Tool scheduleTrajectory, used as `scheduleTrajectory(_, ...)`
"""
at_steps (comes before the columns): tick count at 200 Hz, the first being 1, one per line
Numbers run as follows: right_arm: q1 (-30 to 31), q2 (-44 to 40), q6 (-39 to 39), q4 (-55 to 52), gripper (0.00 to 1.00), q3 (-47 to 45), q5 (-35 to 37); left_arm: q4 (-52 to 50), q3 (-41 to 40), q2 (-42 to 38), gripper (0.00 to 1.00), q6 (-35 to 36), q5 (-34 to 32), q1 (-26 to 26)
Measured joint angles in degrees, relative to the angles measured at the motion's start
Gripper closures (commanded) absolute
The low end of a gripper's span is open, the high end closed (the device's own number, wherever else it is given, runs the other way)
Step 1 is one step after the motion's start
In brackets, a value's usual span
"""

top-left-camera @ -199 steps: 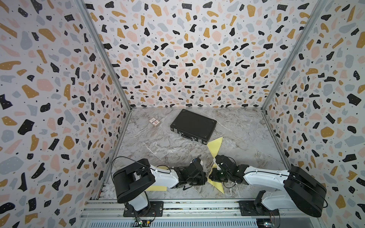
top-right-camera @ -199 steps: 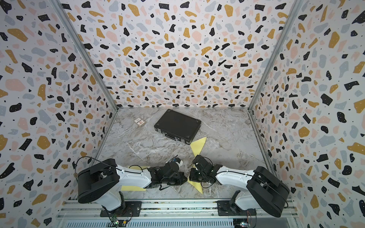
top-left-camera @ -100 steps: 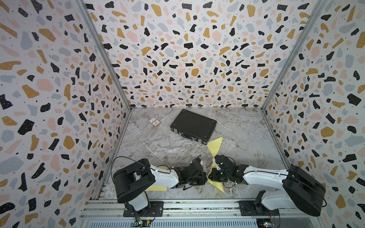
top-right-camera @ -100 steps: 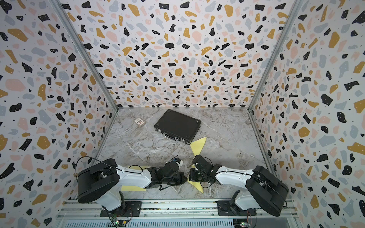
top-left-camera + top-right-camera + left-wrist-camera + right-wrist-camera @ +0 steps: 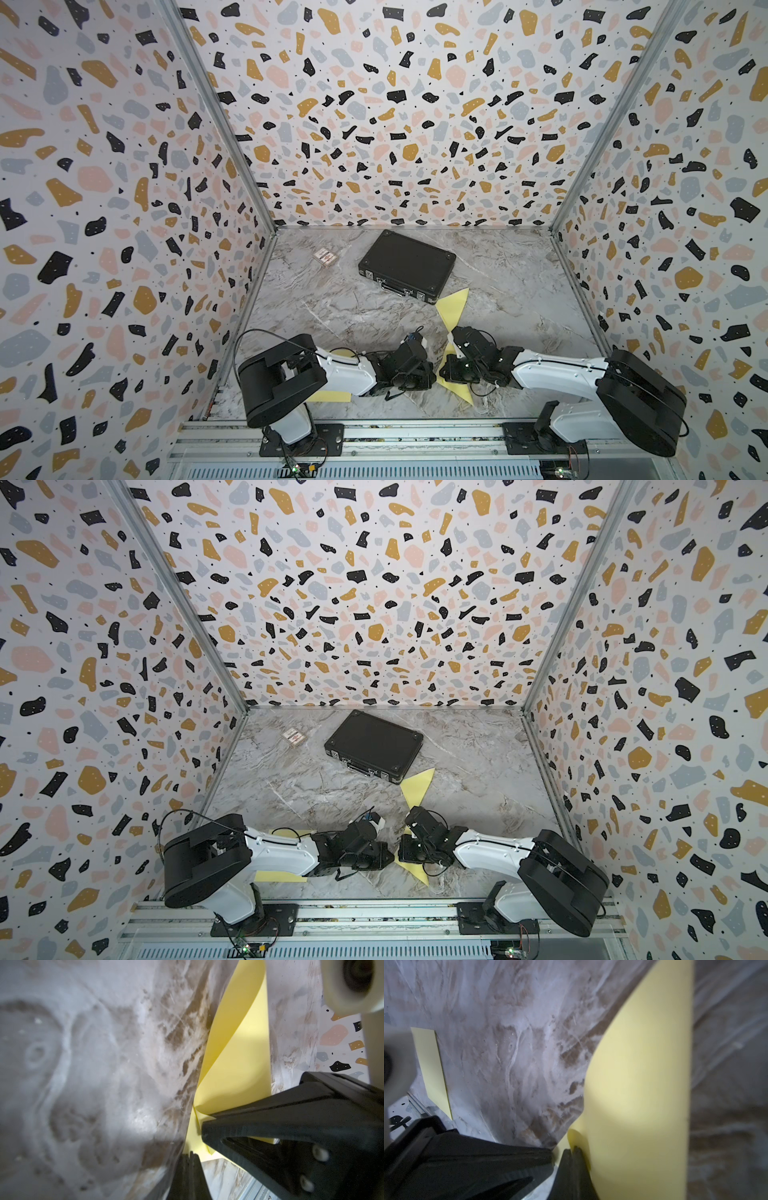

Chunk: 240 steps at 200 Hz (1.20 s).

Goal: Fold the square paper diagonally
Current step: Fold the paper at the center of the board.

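The yellow square paper (image 5: pixel 454 306) lies on the marble table, bent over into a loose fold that runs from the black case toward the front edge (image 5: pixel 411 870). Both arms lie low and meet at its near part. My left gripper (image 5: pixel 430 374) (image 5: pixel 190 1157) is shut, its tip at the paper's edge. My right gripper (image 5: pixel 444 369) (image 5: pixel 572 1151) is shut too, its tip pinching the curled fold of the paper (image 5: pixel 643 1084). In the left wrist view the paper (image 5: pixel 234 1053) stands up in a curve, with the right gripper's black fingers (image 5: pixel 291 1124) pressed on it. Only my right gripper has paper between its jaws.
A black case (image 5: pixel 407 264) lies at the back centre, touching the paper's far corner. A small card packet (image 5: pixel 325 256) sits at the back left. Another yellow sheet (image 5: pixel 328 397) lies under the left arm. Patterned walls close in three sides.
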Motion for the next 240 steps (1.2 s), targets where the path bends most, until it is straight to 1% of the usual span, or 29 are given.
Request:
scheduleTrajectory(43,0.0,0.44,0.0,0.9,0.99,-0.02,-0.39,-0.04,0.0,-0.02,1.0,0.11,-0.02,0.0)
scheduleTrajectory(71,0.0,0.37,0.07,1.53,0.9,-0.44,-0.39,-0.79,0.02,-0.37,1.0,0.92,-0.26,0.0)
scheduleTrajectory(89,0.0,0.09,0.0,2.54,0.79,-0.98,-0.46,-1.7,0.02,-0.79,1.0,1.25,-0.31,0.0)
scheduleTrajectory(108,0.0,-0.37,0.15,3.45,0.7,-1.29,-0.55,-2.84,0.02,-1.31,1.0,1.66,-0.55,0.0)
scheduleTrajectory(134,0.11,-0.7,0.24,4.57,0.66,-1.75,-0.92,-3.85,0.07,-1.81,1.0,1.99,-1.22,0.0)
scheduleTrajectory(171,0.11,-1.2,0.5,5.51,0.65,-2.38,-1.07,-6.03,0.0,-3.13,1.0,1.6,-2.19,0.15)
scheduleTrajectory(187,0.11,-1.4,0.48,5.62,0.66,-2.6,-1.07,-7.56,-0.07,-4.0,1.0,0.96,-2.71,0.22)
scheduleTrajectory(213,0.11,-1.46,0.46,5.46,0.78,-2.89,-0.87,-9.16,-0.68,-5.44,1.0,-0.37,-2.95,0.37)
scheduleTrajectory(240,0.11,-1.64,0.66,4.68,0.84,-3.08,-0.35,-10.03,-0.98,-6.51,1.0,-2.29,-3.02,0.39)
